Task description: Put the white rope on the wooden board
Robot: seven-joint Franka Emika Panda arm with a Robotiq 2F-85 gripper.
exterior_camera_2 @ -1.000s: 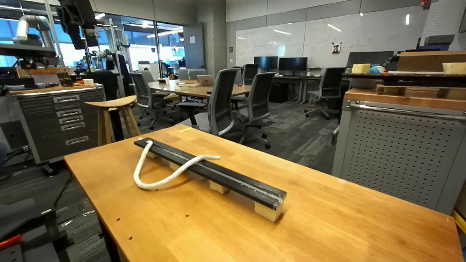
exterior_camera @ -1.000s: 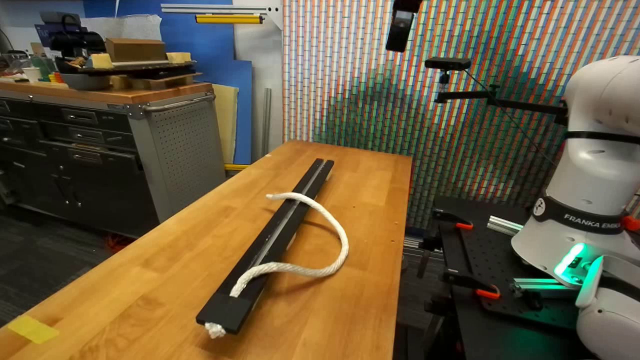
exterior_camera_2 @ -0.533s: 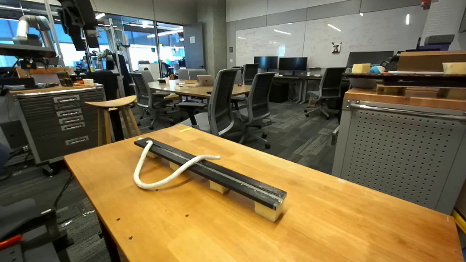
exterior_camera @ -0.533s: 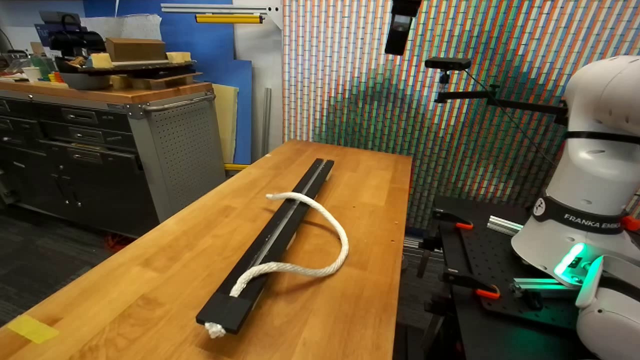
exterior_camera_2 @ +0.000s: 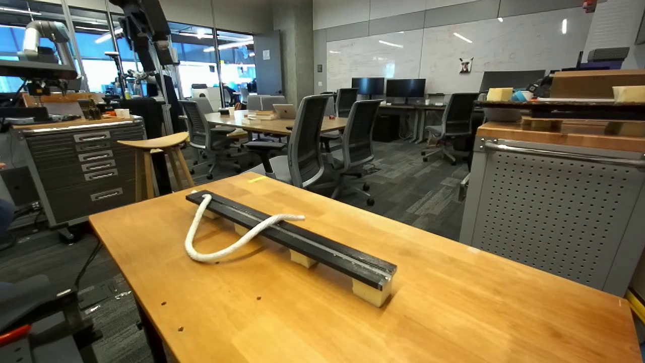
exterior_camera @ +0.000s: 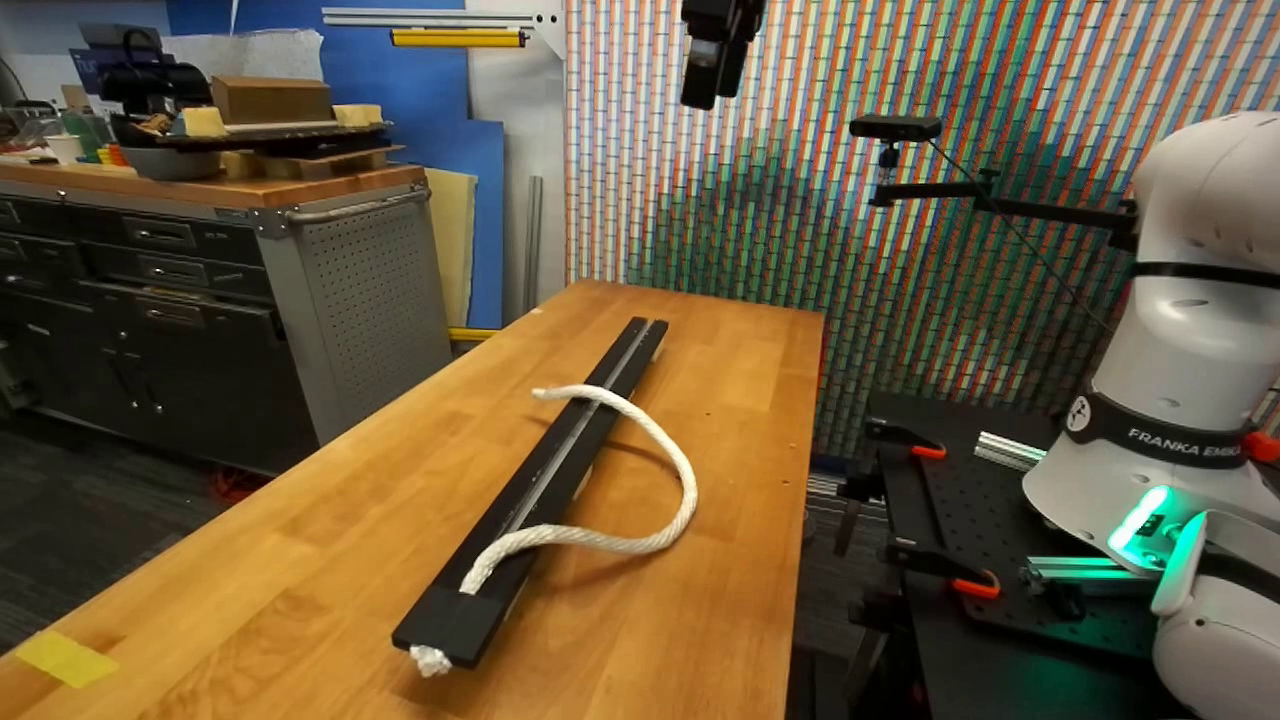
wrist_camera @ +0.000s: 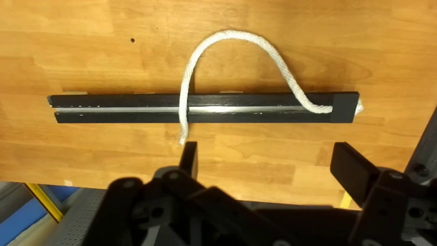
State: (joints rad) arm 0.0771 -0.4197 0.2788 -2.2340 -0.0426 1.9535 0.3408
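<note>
A large light-brown desk (exterior_camera: 690, 600) is shown in both exterior views, with a gray cabinet (exterior_camera_2: 554, 217) placed beyond it. In an exterior view a white robot arm (exterior_camera: 1180, 350) is mounted on a black stand (exterior_camera: 990, 660) just beside the desk. Along the desk is set the wooden board (wrist_camera: 218, 117), long, narrow and black, with a pale groove (wrist_camera: 218, 109) run down its length. Upon it the white rope (wrist_camera: 235, 34) is only partly laid: one end is tucked beneath a black cover (wrist_camera: 344, 107) at the board's end, where a frayed white tuft (wrist_camera: 359, 107) is seen poking out; the middle is bowed out over the desk in a wide loop; the free end is draped across the board, its tip carried past the opposite edge. The loop is touching the desk. The black pincer (wrist_camera: 266, 148) is held well above the desk, apart from the rope, its two fingers (wrist_camera: 351, 169) spread wide apart in the wrist view, with desk surface seen between them. The board is propped on small pale blocks (exterior_camera_2: 372, 293). Near a corner of the desk, a strip of yellow tape (exterior_camera: 68, 658) is stuck.
</note>
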